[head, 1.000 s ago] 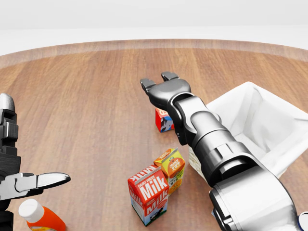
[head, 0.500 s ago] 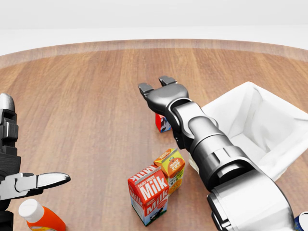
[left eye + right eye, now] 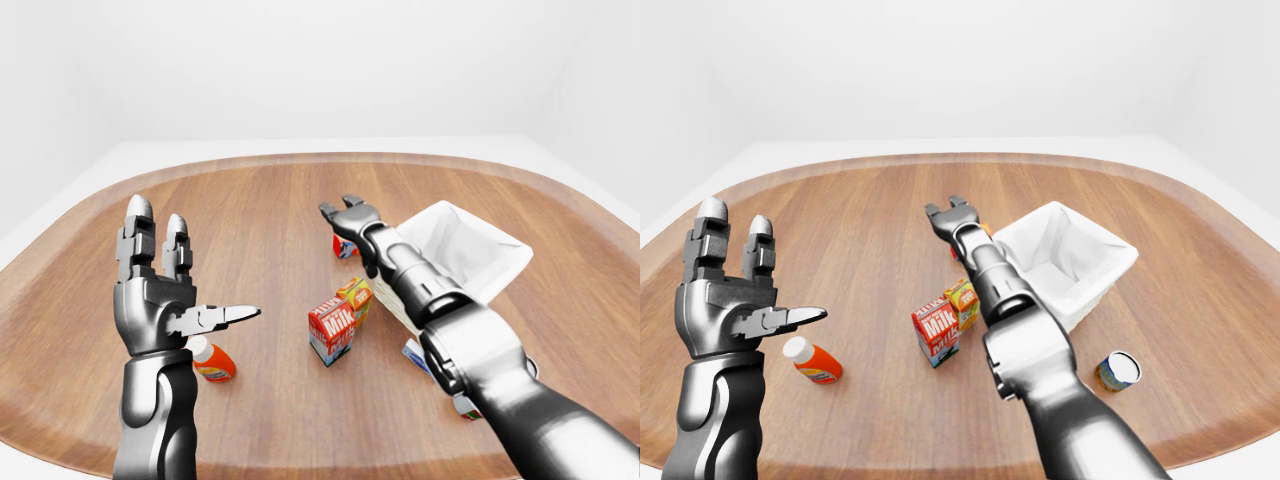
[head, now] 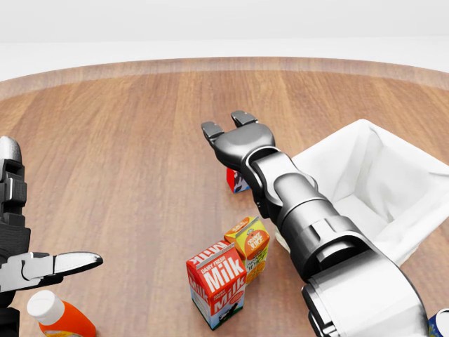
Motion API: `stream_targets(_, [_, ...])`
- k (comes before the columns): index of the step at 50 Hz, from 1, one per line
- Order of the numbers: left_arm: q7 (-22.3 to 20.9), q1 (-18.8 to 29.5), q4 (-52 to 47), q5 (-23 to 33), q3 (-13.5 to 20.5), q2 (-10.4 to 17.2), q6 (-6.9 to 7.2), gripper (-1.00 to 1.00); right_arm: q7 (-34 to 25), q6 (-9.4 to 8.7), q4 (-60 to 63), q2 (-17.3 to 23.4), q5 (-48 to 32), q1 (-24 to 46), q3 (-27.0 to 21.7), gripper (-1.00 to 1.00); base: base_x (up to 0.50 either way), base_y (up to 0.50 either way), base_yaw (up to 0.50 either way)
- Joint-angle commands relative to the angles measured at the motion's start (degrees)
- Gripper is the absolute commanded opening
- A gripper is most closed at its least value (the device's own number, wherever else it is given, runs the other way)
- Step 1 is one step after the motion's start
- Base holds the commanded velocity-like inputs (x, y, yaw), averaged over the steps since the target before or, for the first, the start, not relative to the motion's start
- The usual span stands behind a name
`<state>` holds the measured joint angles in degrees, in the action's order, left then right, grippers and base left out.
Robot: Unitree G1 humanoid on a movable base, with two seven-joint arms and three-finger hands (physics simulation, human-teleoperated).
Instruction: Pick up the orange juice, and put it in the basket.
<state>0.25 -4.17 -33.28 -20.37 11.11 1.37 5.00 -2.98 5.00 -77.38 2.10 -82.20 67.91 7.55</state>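
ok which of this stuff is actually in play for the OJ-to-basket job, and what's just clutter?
In play:
- orange juice carton
- basket, white-lined
- right hand, open, above the small red carton

Clutter:
- milk carton, touching the juice
- small red carton
- orange bottle, standing upright
- can
- left hand, open, idle

All three views look from the robot's head down over its arms. The head view sits closest, cropped around the right robot hand (image 4: 231, 130). Both eye views stand wider, sharing the whole table (image 3: 880, 200).
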Motion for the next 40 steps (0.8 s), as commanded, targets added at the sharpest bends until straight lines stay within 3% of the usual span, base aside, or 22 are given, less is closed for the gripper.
stream_targets(1, [0.0,0.0,0.0,0.0,0.0,0.0,0.0,1.0,0.8,0.0,-0.1,0.0,-0.5,-0.3,0.0,1.0,0.0,0.0,0.0])
stream_targets(40, [0.0,0.0,0.0,0.0,0.0,0.0,0.0,1.0,2.4,0.0,-0.6,-0.6,-1.9,-2.8,0.0,1.0,0.0,0.0,0.0])
